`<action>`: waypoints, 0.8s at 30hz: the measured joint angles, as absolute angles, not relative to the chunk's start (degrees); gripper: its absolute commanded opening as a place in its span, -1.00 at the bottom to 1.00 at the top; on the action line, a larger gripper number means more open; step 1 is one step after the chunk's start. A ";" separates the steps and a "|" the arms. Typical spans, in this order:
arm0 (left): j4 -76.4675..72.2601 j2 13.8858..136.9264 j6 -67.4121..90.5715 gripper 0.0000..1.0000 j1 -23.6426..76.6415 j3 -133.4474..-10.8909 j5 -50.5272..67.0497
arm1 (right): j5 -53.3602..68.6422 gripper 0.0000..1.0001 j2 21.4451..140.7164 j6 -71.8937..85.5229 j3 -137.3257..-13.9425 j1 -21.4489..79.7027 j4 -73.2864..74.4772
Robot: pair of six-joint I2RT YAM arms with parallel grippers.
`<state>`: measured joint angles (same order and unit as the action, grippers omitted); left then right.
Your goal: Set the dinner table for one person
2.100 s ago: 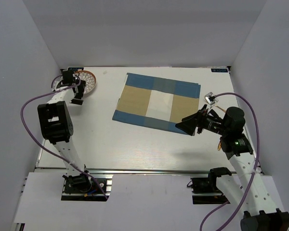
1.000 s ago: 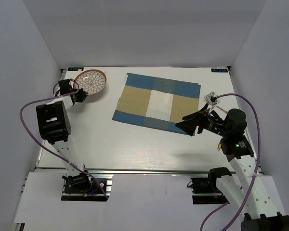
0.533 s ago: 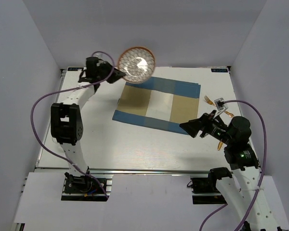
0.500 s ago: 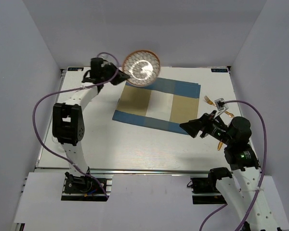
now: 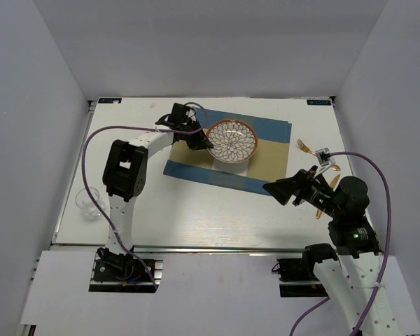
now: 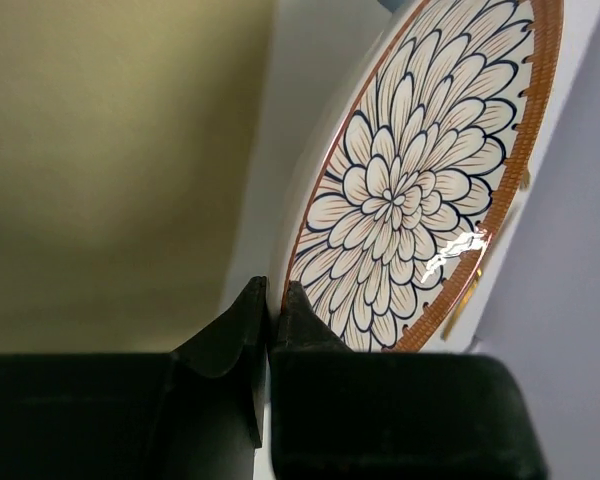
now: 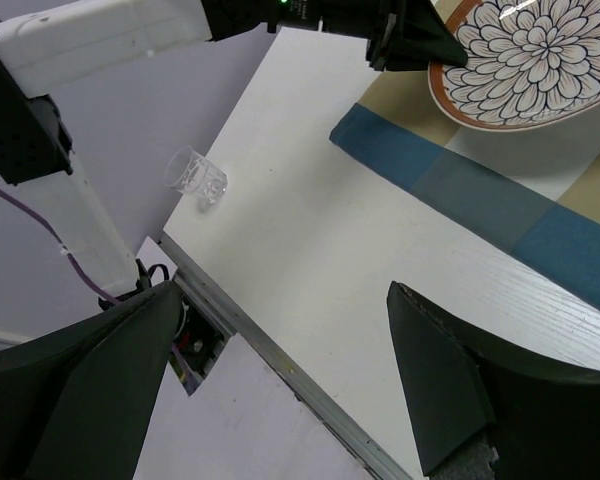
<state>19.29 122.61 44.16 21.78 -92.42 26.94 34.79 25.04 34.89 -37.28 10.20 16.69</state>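
Observation:
A flower-patterned plate (image 5: 232, 141) with an orange rim hangs slightly tilted, low over the middle of the blue-and-tan placemat (image 5: 193, 150). My left gripper (image 5: 200, 142) is shut on the plate's left rim; in the left wrist view the plate (image 6: 410, 190) runs out from between the closed fingers of that gripper (image 6: 270, 300). Whether the plate touches the cloth I cannot tell. The white dinner table (image 5: 168, 206) carries it all. My right gripper (image 5: 278, 190) stands open and empty near the placemat's near right corner, and the right wrist view shows the plate (image 7: 528, 55) ahead.
A clear glass (image 5: 89, 203) stands at the table's left edge, also in the right wrist view (image 7: 195, 177). A gold fork (image 5: 304, 146) and other gold cutlery (image 5: 334, 169) lie right of the placemat, partly hidden by the right arm. White walls enclose three sides.
The left arm carried the plate from the back left corner, up and across, down to the placemat's middle. The right arm shifted slightly toward the near right, uncovering more of the cutlery.

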 measured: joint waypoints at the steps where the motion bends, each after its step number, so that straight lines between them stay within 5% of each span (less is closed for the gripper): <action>1: 19.75 124.25 43.90 -1.00 21.67 -93.76 26.48 | 34.74 0.78 24.97 34.72 -37.28 10.20 17.06; 20: 17.98 131.00 43.51 -1.00 21.10 -98.41 25.82 | 34.74 0.78 24.43 32.82 -37.23 10.20 19.38; 21: 17.98 131.00 43.53 -0.98 21.10 -98.43 25.87 | 34.74 0.79 24.47 32.82 -37.23 10.20 19.35; 24: 18.04 131.00 43.51 -0.51 21.10 -98.41 25.96 | 34.76 0.79 24.64 32.82 -37.23 10.17 19.35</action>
